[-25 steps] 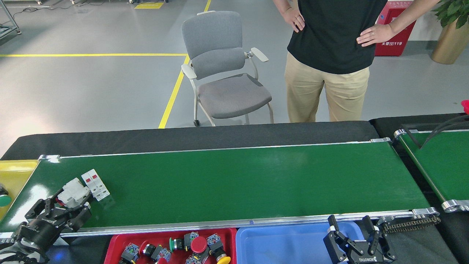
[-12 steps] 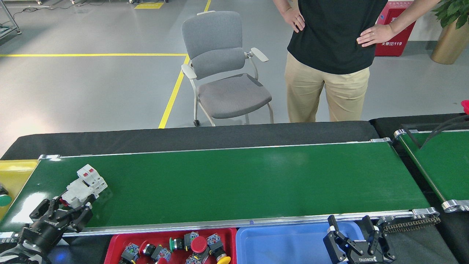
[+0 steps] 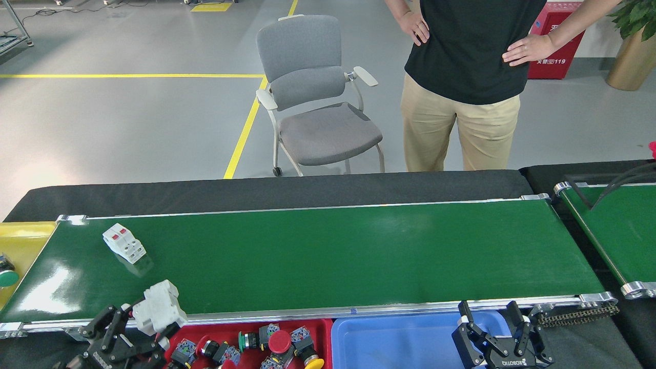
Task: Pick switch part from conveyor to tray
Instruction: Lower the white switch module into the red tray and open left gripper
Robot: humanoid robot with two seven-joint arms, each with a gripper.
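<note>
Down at seven o'clock in the head view, the left gripper has its dark fingers clamped round a pale grey switch part, and the block sits tilted, held up over the near silver rail of the conveyor and right at the left end of the red tray. That tray lies just beside the rail at six o'clock, crowded with push-button parts, a red mushroom button the plainest among them. Up at nine o'clock on the glossy green belt rests a second switch part, white with two red marks on its top face, lying askew and well apart from the claw. Over at five o'clock the right gripper hangs above the blue tray, its two black fingers spread wide with nothing between them. That blue tray touches the red one side by side. At the far left edge, a yellow bin butts against the belt's end, with a green button in it. A second green belt shows in part at three o'clock. Beyond the black table edge, a grey office chair stands at twelve o'clock, and a person in a black shirt and tan trousers stands at one o'clock, hands on hips
</note>
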